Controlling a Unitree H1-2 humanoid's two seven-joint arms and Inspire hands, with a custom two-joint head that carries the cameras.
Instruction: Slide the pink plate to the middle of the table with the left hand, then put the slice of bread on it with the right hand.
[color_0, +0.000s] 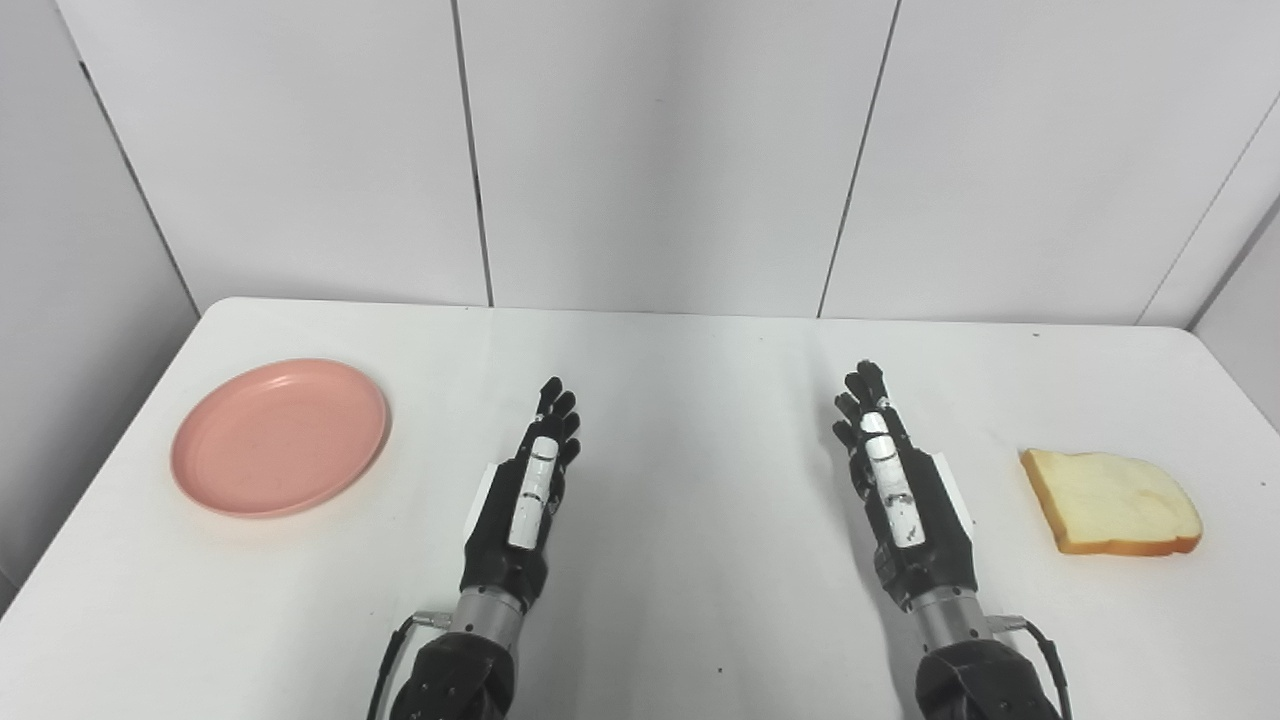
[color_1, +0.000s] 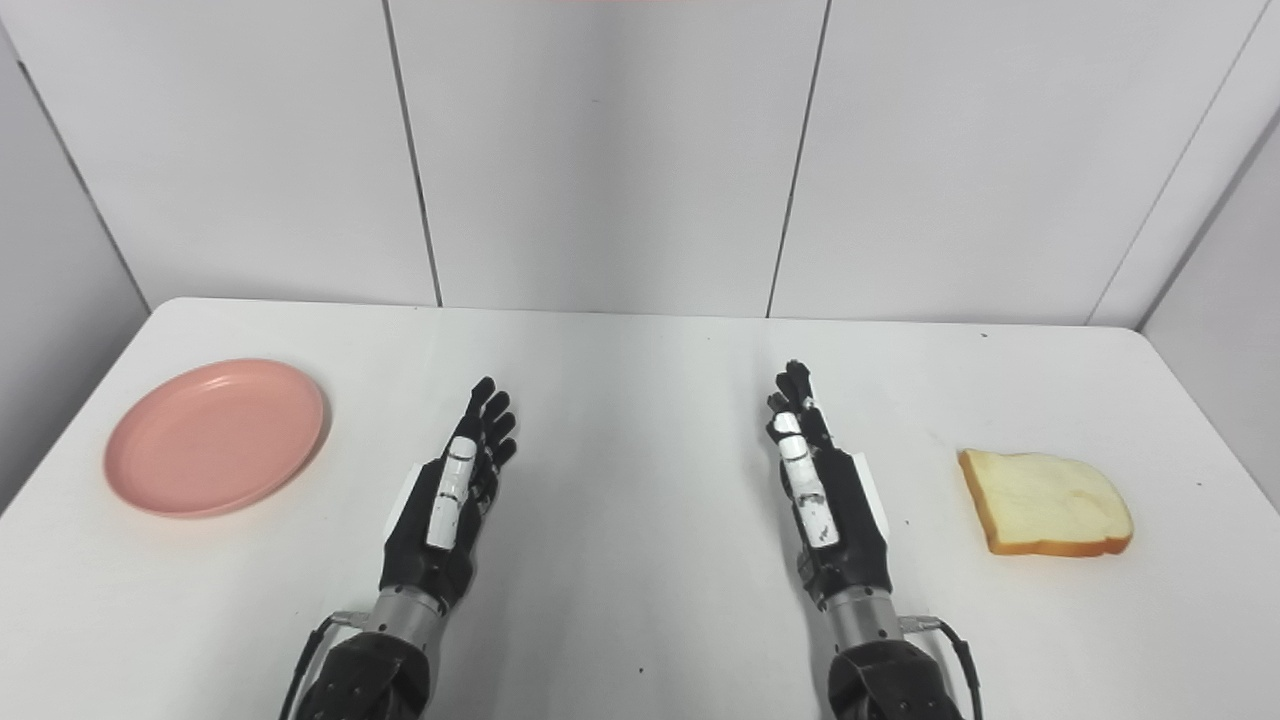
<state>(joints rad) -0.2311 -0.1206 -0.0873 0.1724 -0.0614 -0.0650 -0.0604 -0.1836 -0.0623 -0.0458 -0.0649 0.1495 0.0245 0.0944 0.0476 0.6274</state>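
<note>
Nearest me, the left hand (color_0: 525, 500) and right hand (color_0: 900, 500) hover edge-on over the table (color_0: 680, 400), fingers straight and loose, holding nothing, apparently a ready pose. Beyond and outward, the bread (color_0: 1110, 502) lies flat far right; the plate (color_0: 280, 437) waits far left, not yet slid to the middle.

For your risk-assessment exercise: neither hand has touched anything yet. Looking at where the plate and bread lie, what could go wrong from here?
1. The pink plate lies near the table's left edge; a misjudged push by the open left hand could send it off.
2. The plate is shallow and smooth, so the fingers may slip over its rim instead of dragging it.
3. The slice of bread lies flat; the open right hand may struggle to get under it, or squash it.
</note>
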